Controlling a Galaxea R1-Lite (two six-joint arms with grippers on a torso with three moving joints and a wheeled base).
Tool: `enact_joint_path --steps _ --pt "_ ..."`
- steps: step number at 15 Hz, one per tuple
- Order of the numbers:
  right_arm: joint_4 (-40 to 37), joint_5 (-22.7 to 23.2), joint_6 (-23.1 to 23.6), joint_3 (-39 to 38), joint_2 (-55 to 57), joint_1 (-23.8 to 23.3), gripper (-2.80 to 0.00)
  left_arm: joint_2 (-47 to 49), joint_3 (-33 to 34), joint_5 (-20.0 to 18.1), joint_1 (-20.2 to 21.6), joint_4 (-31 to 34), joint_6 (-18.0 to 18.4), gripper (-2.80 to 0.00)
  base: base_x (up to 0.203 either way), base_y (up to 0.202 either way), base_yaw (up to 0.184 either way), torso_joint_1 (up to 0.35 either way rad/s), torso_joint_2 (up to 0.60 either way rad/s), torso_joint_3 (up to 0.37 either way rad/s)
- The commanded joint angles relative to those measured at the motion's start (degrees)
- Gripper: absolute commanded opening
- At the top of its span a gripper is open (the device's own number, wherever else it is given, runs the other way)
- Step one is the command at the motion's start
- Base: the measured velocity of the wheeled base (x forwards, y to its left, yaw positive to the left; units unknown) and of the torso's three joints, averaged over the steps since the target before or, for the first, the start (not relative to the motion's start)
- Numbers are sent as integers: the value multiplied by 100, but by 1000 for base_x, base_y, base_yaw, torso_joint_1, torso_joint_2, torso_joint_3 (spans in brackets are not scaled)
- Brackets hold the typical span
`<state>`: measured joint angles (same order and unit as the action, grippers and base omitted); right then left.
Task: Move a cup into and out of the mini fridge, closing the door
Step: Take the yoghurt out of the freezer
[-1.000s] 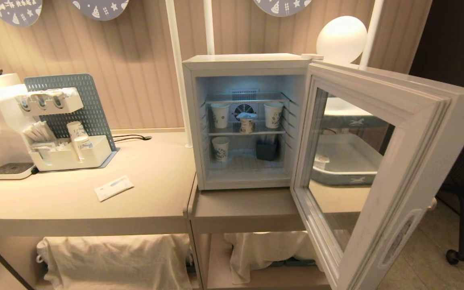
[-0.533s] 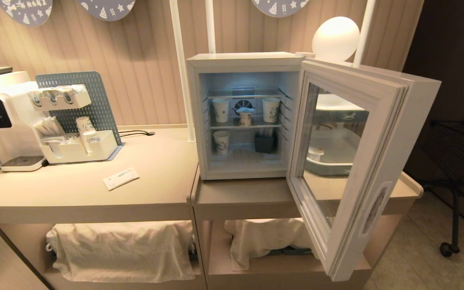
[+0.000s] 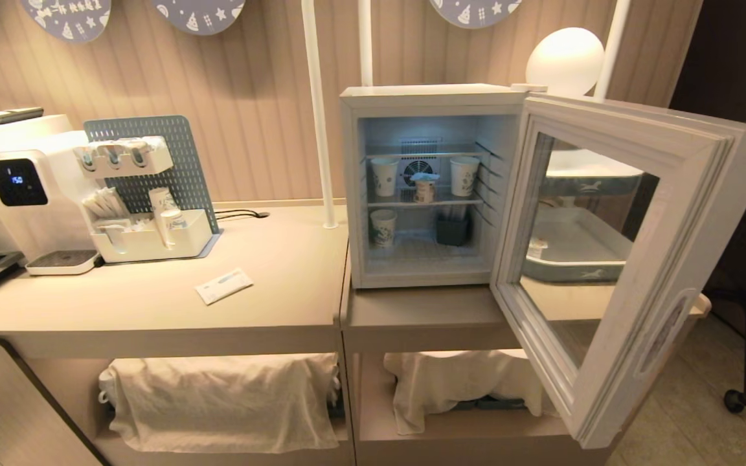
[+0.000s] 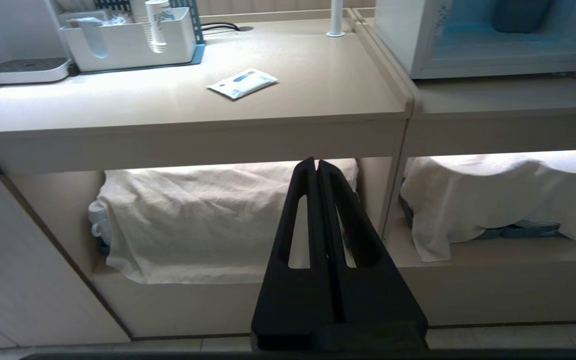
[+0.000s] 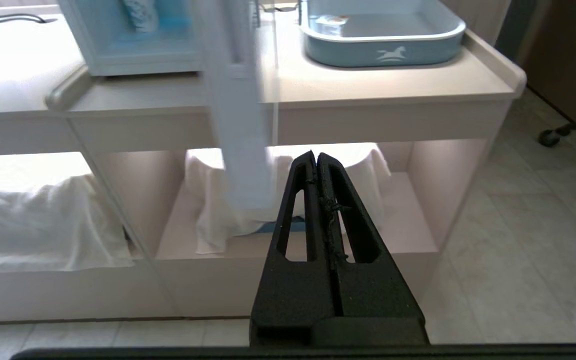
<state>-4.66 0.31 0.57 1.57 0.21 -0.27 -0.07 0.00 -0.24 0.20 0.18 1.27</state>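
The mini fridge (image 3: 438, 97) stands on the counter with its door (image 3: 684, 213) swung wide open to the right. On its middle wire shelf, in front of the fan grille, sits the cup (image 3: 425, 188), a small tub with a white lid, between two taller paper cups. Both grippers hang low in front of the counter's lower shelves, outside the head view. My left gripper (image 4: 316, 162) is shut and empty, and so is my right gripper (image 5: 316, 155). The door's edge (image 5: 238, 125) rises just ahead of the right gripper.
A grey-blue tray (image 5: 383, 47) right of the fridge holds a similar tub (image 5: 331, 21). On the left counter stand a drinks machine (image 3: 17, 188) and a cup organiser (image 3: 153, 239), with a flat packet (image 3: 223, 286) near them. White cloths (image 3: 217, 401) drape the lower shelves. A wheeled chair (image 3: 742, 388) stands at far right.
The whole head view has shifted: the scene first drew back, then slid to the right, so the camera moved. Fridge, door and cup keep their places relative to each other.
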Motion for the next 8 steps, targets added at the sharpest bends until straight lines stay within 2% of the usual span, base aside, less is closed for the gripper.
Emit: enact_joint_path --steps 1,8 --pt "0 4 4 1 -3 0 -280 -1 9 -2 -3 -1 -4 -280 0 185 -1 2 0 4" --pt "0 4 4 1 -3 0 -280 -1 9 -2 -3 -1 -21 -280 0 180 4 1 3 2"
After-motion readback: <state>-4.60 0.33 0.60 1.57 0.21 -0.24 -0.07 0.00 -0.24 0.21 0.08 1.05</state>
